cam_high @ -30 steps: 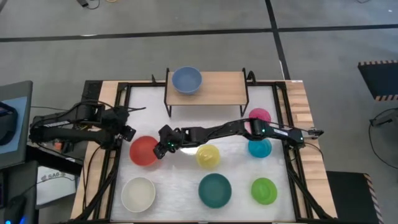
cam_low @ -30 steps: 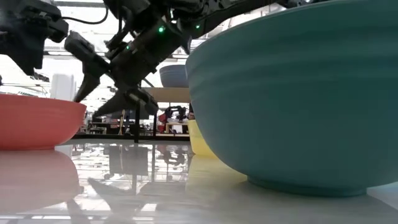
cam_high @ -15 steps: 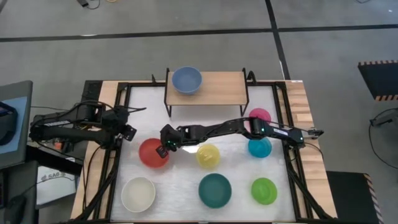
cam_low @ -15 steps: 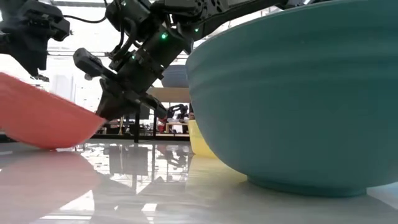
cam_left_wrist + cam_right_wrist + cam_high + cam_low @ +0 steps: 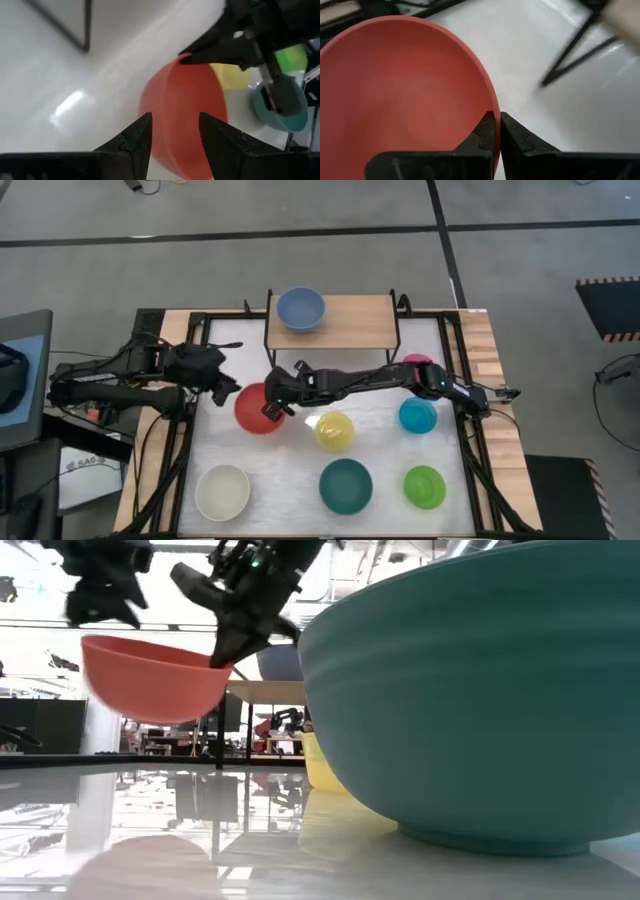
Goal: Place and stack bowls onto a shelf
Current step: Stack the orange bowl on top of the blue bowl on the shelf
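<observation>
Red bowl off the table, pinched at its rim by the right gripper.

From above: it hangs at seven o'clock of the shelf, which carries the slate blue bowl; the left gripper, fingers apart, sits at the bowl's ten o'clock. Low view: bowl airborne. Right wrist: fingers clamped on the rim.

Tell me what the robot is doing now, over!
Right gripper jaws pinched on the red bowl's rim, bowl off the table. Left gripper open beside it. Slate blue bowl already on the shelf. Path looks clear.
</observation>
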